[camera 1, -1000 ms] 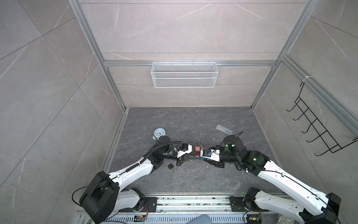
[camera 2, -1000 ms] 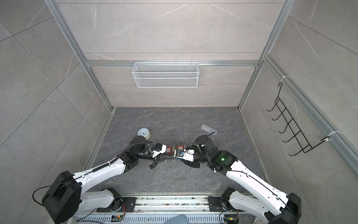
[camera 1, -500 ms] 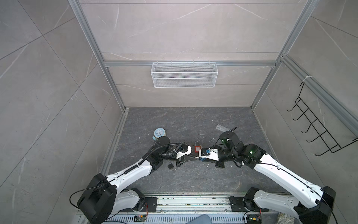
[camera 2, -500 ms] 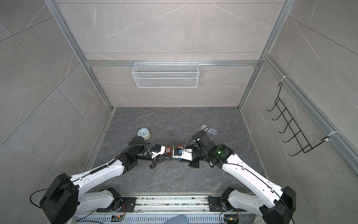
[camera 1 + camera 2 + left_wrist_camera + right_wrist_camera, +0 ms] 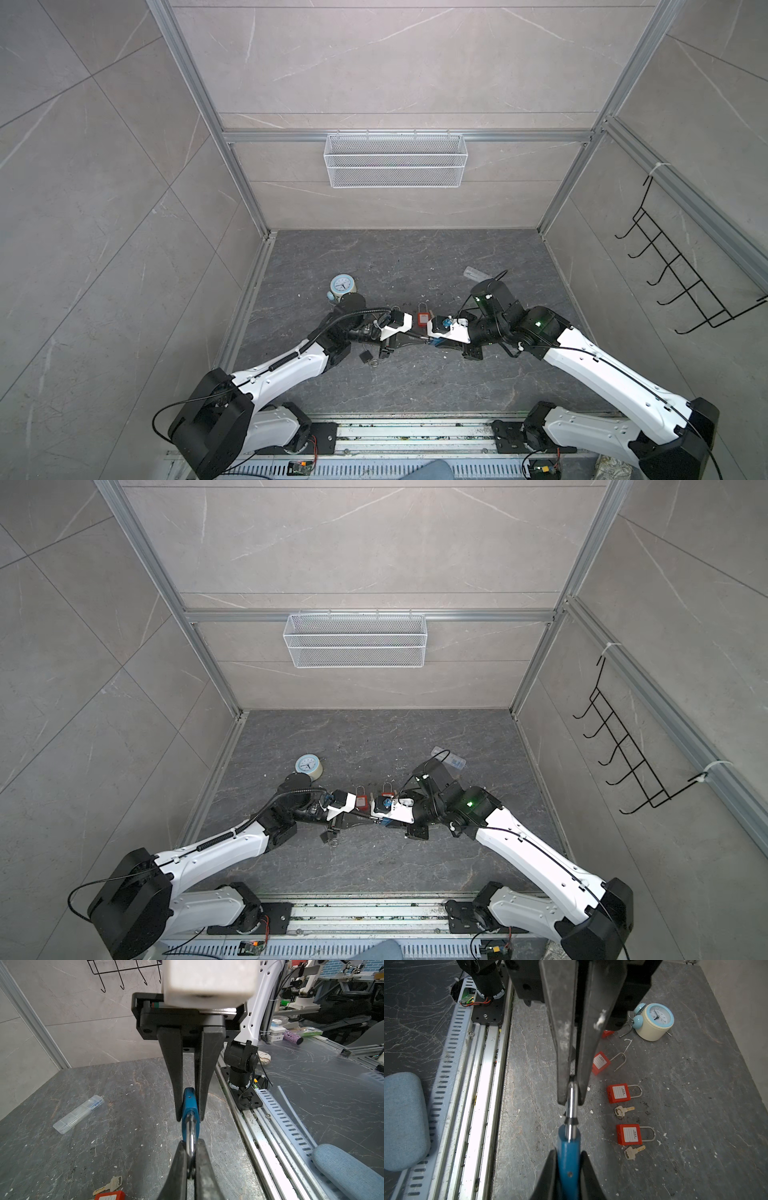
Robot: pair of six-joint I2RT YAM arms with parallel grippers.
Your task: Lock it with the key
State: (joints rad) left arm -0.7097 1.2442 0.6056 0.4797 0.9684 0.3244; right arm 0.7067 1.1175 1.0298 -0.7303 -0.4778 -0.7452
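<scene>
Now that the right hand has gone from half spread to pinching the blue padlock by its body, the lock is strung between both arms. The left hand is pressed tight on the steel shackle, same as a second back. So the lock looks to hang clear of the counter, front middle in both top views.

My guess is a two-handed squeeze to seat the shackle, or maybe just a steadying grip. Can't tell if it's clicked in.

Thing is, nobody's holding a key. Two keys lie by the red padlocks, roughly 12 o'clock of where the hands meet, with the alarm clock out at 10. One hand will have to let go to fetch a key, I reckon.
</scene>
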